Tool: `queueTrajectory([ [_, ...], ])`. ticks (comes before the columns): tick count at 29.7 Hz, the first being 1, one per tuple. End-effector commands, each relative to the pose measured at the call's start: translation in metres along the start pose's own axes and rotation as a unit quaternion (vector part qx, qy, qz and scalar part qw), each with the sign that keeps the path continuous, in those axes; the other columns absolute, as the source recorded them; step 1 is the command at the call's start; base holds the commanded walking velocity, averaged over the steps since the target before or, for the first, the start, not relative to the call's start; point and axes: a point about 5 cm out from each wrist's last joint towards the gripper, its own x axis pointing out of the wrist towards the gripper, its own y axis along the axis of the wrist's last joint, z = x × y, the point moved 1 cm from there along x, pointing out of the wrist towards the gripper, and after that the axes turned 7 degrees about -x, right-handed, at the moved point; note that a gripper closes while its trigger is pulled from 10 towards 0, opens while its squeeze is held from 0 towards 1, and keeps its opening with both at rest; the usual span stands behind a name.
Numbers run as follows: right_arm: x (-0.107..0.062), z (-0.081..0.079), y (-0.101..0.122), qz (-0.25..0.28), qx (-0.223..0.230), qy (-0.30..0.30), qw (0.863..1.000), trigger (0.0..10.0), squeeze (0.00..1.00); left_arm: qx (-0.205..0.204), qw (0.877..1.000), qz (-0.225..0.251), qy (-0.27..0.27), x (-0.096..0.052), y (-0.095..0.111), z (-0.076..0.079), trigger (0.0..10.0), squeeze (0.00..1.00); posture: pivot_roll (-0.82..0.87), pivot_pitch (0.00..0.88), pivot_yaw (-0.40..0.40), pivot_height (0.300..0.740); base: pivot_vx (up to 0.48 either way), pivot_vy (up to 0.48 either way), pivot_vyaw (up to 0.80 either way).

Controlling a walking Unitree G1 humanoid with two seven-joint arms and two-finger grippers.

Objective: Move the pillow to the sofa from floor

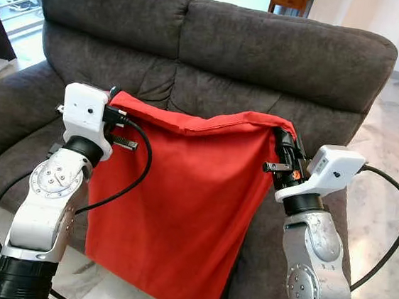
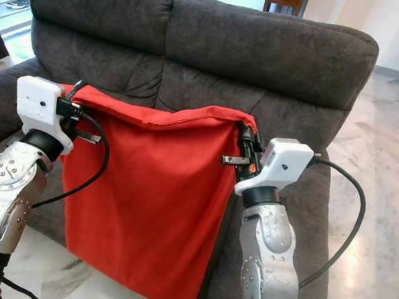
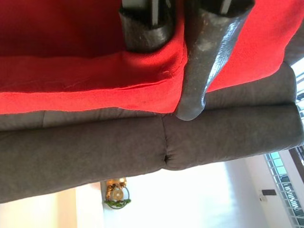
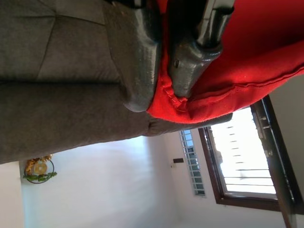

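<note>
One red pillow point(image 1: 179, 204) hangs before one grey sofa point(image 1: 267, 49); the left gripper point(image 1: 116, 99) and right gripper point(image 1: 284, 140) each pinch one top corner in their jaws.

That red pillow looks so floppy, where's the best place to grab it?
By the two top corners, coming in from each side along the upper seam. The pillow is thin and limp, and the corner seams bunch into folds that narrow fingers can pinch. That is the hold here: the left gripper and right gripper each clamp a corner, so it hangs flat in front of the sofa.
</note>
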Motion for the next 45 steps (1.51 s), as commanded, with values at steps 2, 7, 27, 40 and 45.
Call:
queueTrajectory([
  [2, 0.002, -0.002, 0.007, 0.021, -0.006, 0.002, 1.0, 10.0, 0.0, 0.009, 0.998, 0.055, -0.008, 0.001, 0.025, 0.005, 10.0, 0.0, 0.04, 0.118, 0.018, 0.74, 0.292, 0.0, 0.0],
  [7, 0.003, -0.001, 0.01, 0.025, -0.006, -0.002, 1.0, 10.0, 0.0, 0.01, 0.998, 0.055, -0.009, 0.002, 0.026, 0.004, 10.0, 0.0, 0.04, 0.118, 0.018, 0.74, 0.31, 0.0, 0.0],
  [27, 0.005, 0.013, 0.011, 0.031, -0.002, -0.04, 0.999, 10.0, 0.0, -0.015, 0.998, 0.011, -0.054, 0.0, 0.014, 0.015, 10.0, 0.0, 0.04, 0.12, 0.016, 0.74, 0.328, 0.0, 0.0],
  [40, 0.002, 0.015, 0.002, 0.012, -0.002, -0.052, 0.999, 10.0, 0.0, -0.015, 0.99, -0.066, -0.121, -0.011, -0.01, 0.024, 10.0, 0.0, 0.05, 0.123, 0.016, 0.74, 0.0, 0.0, 0.0],
  [45, 0.001, 0.016, -0.001, 0.006, -0.003, -0.055, 0.998, 10.0, 0.0, -0.014, 0.995, -0.046, -0.085, -0.005, -0.001, 0.011, 10.0, 0.0, 0.05, 0.124, 0.017, 0.74, 0.0, 0.0, 0.0],
])
